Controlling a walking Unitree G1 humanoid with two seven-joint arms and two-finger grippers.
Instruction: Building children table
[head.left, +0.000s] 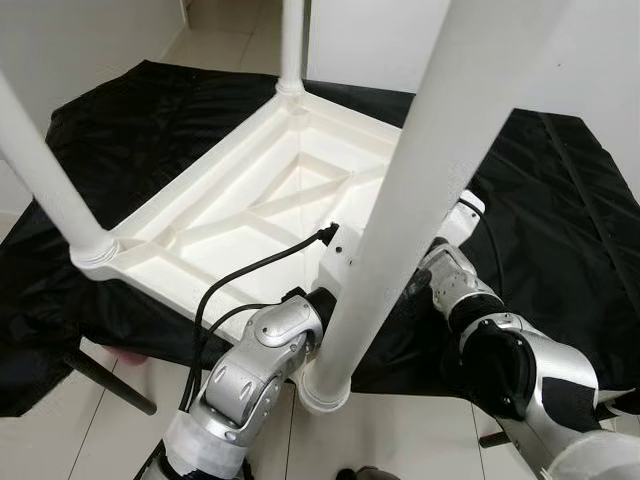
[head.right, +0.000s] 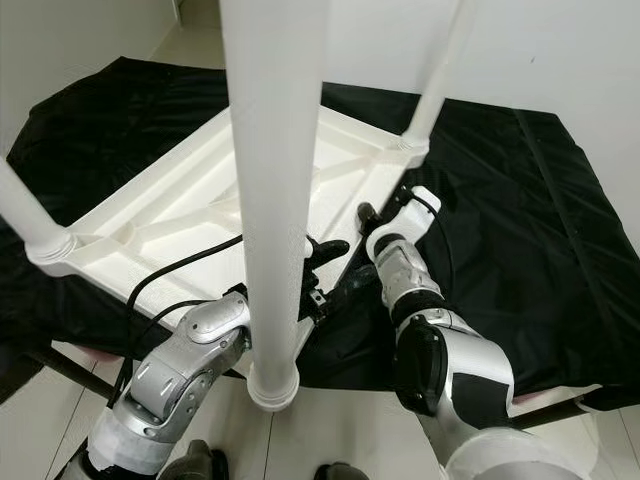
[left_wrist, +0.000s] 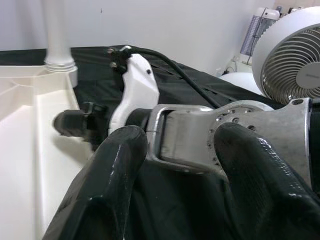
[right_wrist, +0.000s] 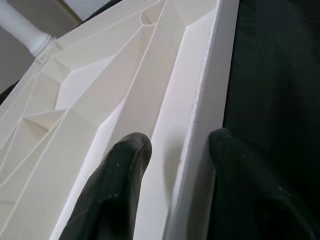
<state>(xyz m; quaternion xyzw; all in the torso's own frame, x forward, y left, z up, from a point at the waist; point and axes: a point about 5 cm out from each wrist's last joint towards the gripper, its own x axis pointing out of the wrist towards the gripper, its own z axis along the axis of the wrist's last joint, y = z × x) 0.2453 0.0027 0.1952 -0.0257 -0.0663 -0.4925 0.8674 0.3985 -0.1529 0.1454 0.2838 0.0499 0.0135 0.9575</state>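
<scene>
- Left eye view: the white plastic table (head.left: 270, 190) lay upside down in the middle of the frame on a black cloth (head.left: 560, 220), its ribbed underside facing up and its legs standing upward.
- One leg (head.left: 400, 200) ran from the top of the frame down to the lower centre, with its socket collar at the bottom. Another leg (head.left: 45, 185) stood at the left edge and a third (head.left: 291, 45) at the top centre. In the right eye view a fourth leg (head.right: 437, 75) rose in the upper right.
- The right gripper (right_wrist: 175, 187) sat astride the table's edge wall (right_wrist: 200, 150), one finger inside the tray-like underside and one outside against the cloth. The fingers were at a narrow spread around the rim, but whether they pinched it I cannot tell.
- The left gripper (left_wrist: 180, 165) showed its two black fingertips (left_wrist: 117, 165) parted, with nothing between them but the right forearm beyond. In the right eye view it lay close by the near leg, at the table's lower edge.
- Judged from its thin moulded walls and hollow ribs, the table was probably light and stiff, with smooth plastic likely to slip. The edge wall or a leg near its socket looked the firmest place to hold.
- A white fan (left_wrist: 292, 55) stood in the upper right of the left wrist view.
</scene>
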